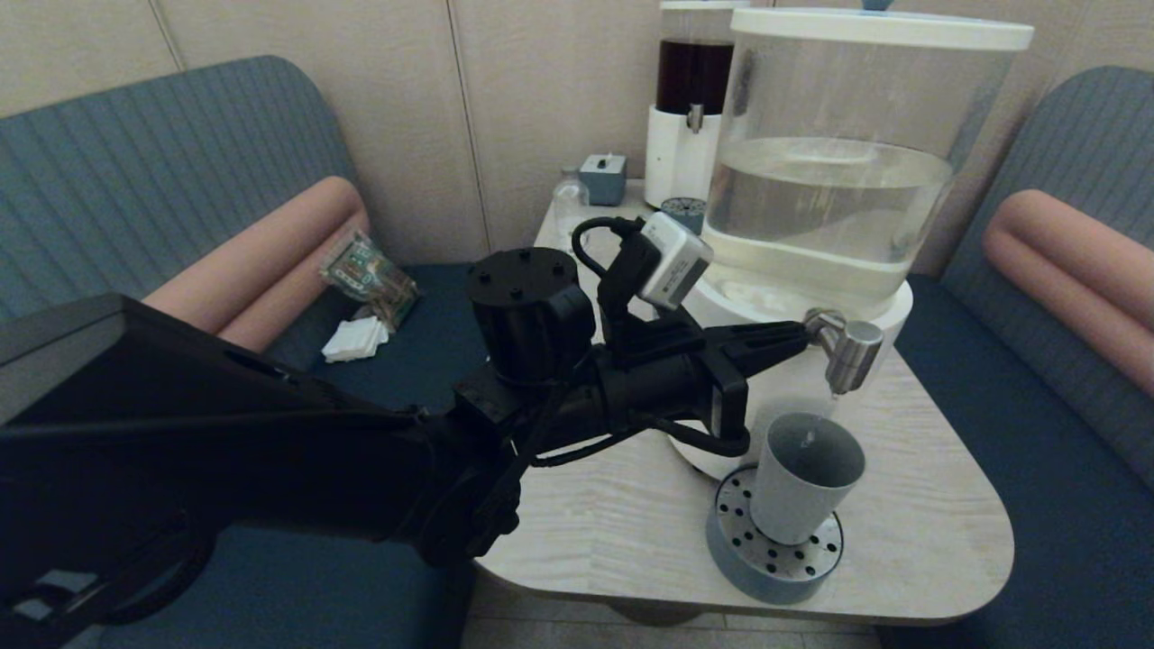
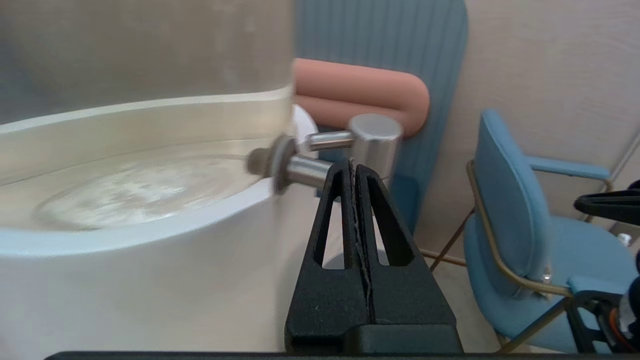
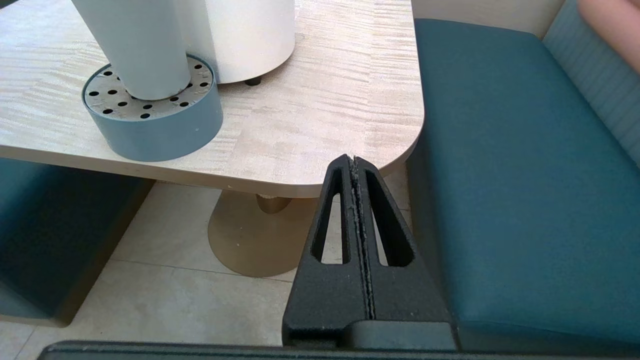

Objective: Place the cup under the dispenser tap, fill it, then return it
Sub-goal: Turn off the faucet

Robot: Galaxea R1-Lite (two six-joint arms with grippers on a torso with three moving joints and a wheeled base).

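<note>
The pale cup (image 1: 805,487) stands upright on a round drip tray (image 1: 766,577), directly below the dispenser tap (image 1: 847,351). A thin stream of water falls from the steel nozzle into the cup. My left gripper (image 1: 798,335) is shut and holds nothing; its tips rest against the tap's stem beside the nozzle. The left wrist view shows those tips (image 2: 354,162) just under the tap (image 2: 370,142). My right gripper (image 3: 354,159) hangs shut and empty below the table's near corner, with the cup (image 3: 137,50) and tray (image 3: 160,130) ahead of it.
The big clear tank (image 1: 838,180) is part full on its white base. Behind it stand a dark-liquid dispenser (image 1: 690,90), a small clear bottle (image 1: 568,203) and a grey box (image 1: 602,178). Teal benches flank the table (image 1: 920,505). A blue chair (image 2: 505,200) stands beyond.
</note>
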